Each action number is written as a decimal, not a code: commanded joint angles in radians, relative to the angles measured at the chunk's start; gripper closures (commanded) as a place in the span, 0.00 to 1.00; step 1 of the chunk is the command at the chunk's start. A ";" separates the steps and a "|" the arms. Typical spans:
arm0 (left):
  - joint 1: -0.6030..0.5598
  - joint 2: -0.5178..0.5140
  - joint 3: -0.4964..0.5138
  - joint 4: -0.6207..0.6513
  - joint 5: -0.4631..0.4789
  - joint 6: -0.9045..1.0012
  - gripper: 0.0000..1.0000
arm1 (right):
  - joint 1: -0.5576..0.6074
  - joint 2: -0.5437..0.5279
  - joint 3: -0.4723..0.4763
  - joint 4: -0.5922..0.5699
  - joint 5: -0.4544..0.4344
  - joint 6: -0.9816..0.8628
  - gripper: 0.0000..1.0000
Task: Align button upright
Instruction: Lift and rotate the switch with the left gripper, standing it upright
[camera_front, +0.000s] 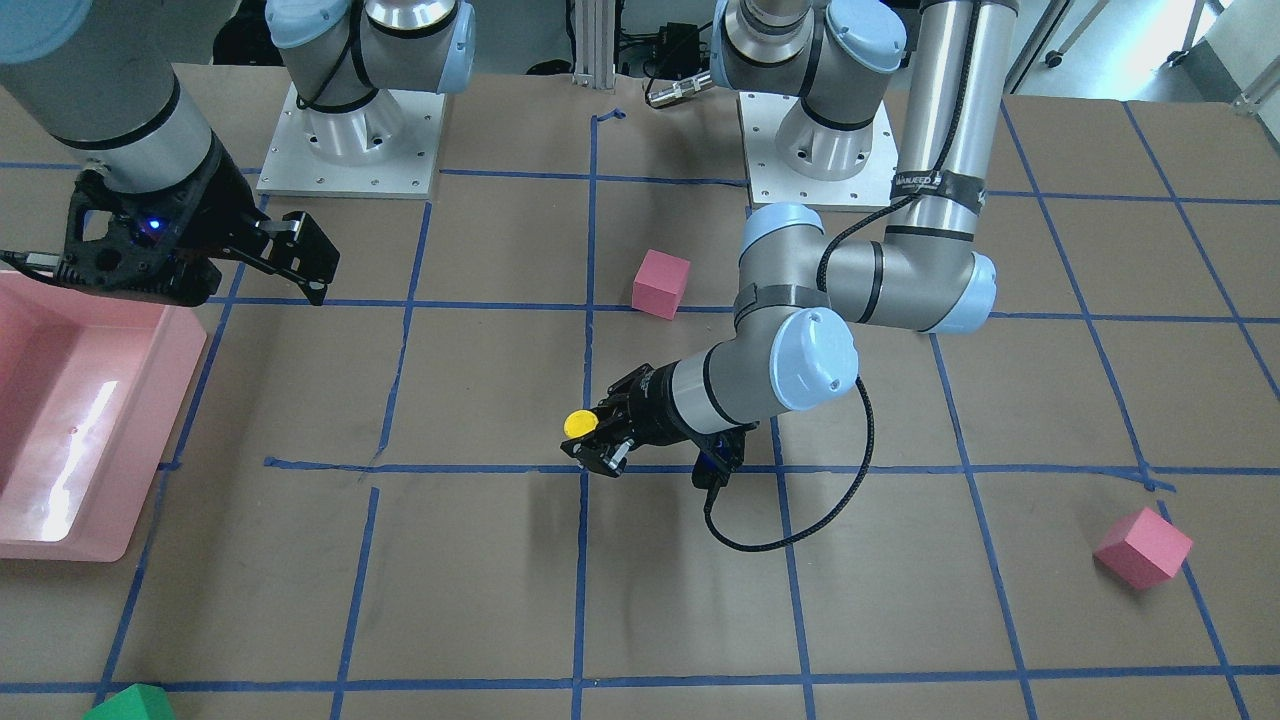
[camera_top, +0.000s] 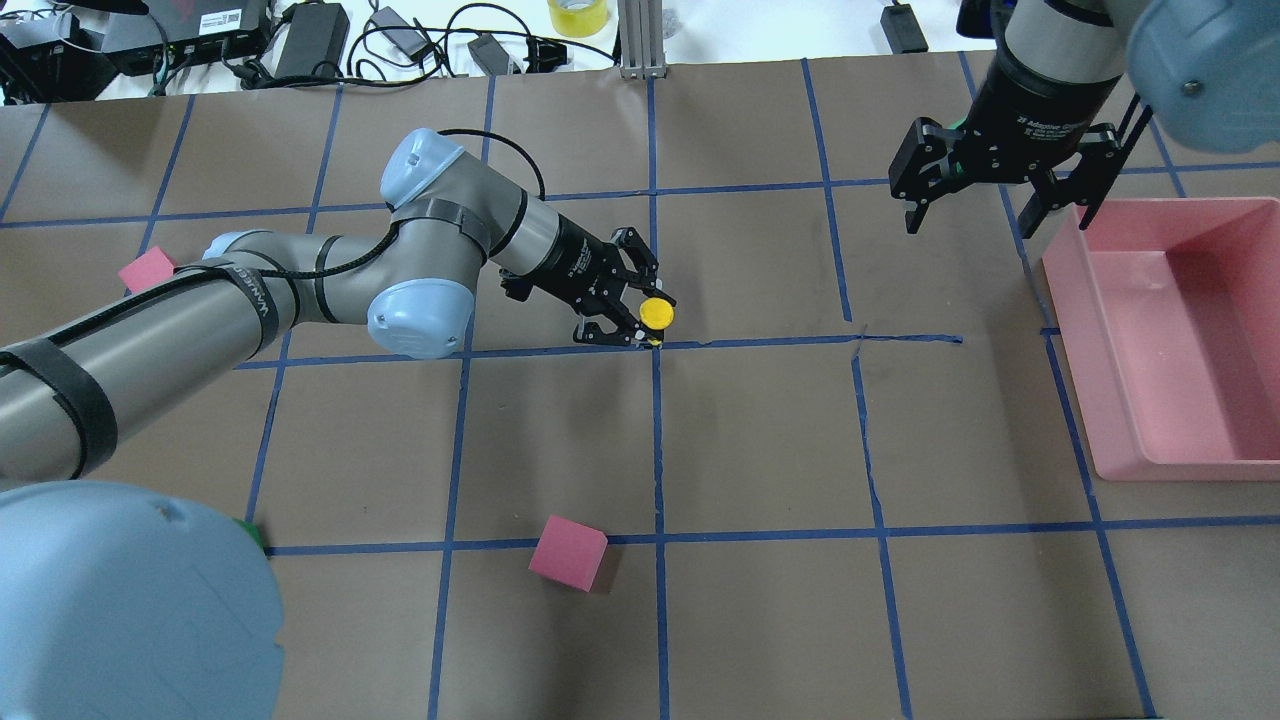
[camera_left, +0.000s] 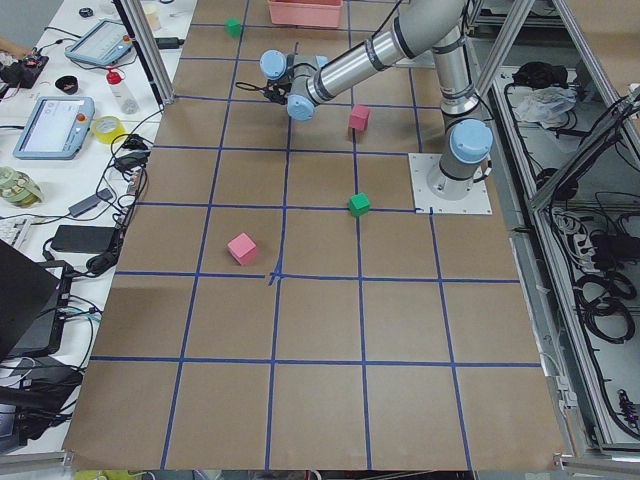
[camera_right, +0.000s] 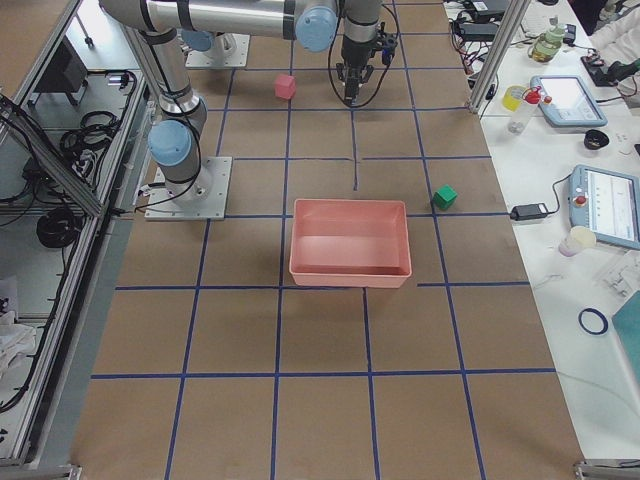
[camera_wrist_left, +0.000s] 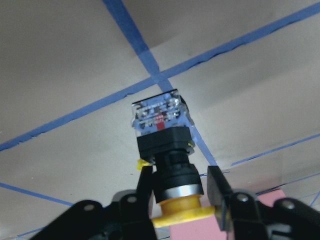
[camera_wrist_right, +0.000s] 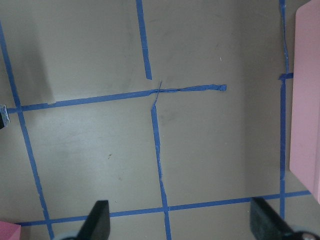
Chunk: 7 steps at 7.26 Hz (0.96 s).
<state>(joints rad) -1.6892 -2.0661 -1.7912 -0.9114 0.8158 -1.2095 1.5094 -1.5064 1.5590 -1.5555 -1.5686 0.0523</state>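
Note:
The button (camera_wrist_left: 162, 132) has a yellow mushroom cap (camera_top: 656, 313), a black body and a silvery base. My left gripper (camera_top: 630, 315) is shut on it just below the cap, with a finger (camera_wrist_left: 145, 185) on each side. The silvery base points down at a blue tape crossing (camera_wrist_left: 156, 76); I cannot tell whether it touches the table. In the front view the cap (camera_front: 579, 423) shows as a round disc at the gripper (camera_front: 600, 445). My right gripper (camera_top: 975, 215) is open and empty, raised beside the pink bin; its fingertips (camera_wrist_right: 100, 220) frame bare paper.
A pink bin (camera_top: 1070, 300) stands on my right side (camera_front: 180, 370). A pink cube (camera_top: 568, 553) lies far from me, another (camera_top: 147, 270) by my left forearm. A green cube (camera_front: 130, 705) sits at the far edge. Blue tape lines grid the brown table.

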 joint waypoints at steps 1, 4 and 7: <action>0.003 -0.022 -0.004 0.000 -0.018 0.011 1.00 | 0.000 0.000 0.001 -0.001 0.001 0.001 0.00; 0.003 -0.049 0.007 0.008 -0.018 0.016 1.00 | 0.000 0.003 0.001 0.000 -0.001 0.001 0.00; 0.003 -0.069 0.009 0.011 -0.009 0.018 0.62 | 0.003 0.003 0.001 -0.001 0.005 0.004 0.00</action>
<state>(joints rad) -1.6859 -2.1290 -1.7833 -0.9009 0.8022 -1.1915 1.5118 -1.5040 1.5600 -1.5568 -1.5645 0.0556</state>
